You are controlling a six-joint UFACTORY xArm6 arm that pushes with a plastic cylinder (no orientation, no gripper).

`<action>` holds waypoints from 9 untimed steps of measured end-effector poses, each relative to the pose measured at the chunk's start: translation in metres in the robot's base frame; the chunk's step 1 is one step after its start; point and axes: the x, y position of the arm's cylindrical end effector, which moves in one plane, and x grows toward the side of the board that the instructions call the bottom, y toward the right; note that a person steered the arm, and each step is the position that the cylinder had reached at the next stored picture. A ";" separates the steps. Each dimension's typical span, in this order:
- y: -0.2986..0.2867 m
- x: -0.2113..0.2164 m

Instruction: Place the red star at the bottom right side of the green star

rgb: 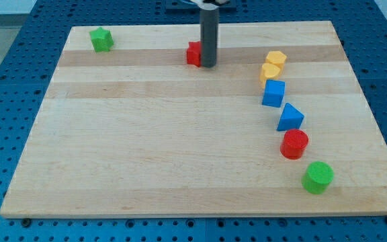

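Observation:
The green star sits near the board's top left corner. The red star lies at the top middle of the board, well to the right of the green star and a little lower in the view. My tip rests on the board right against the red star's right side; the dark rod hides part of that star.
A chain of blocks runs down the right side: a yellow hexagon, a yellow heart-like block, a blue cube, a blue triangle, a red cylinder and a green cylinder. The wooden board lies on a blue perforated table.

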 end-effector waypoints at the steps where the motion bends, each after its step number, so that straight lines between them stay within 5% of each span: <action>1: -0.030 -0.016; 6: 0.003 -0.068; 9: -0.049 -0.059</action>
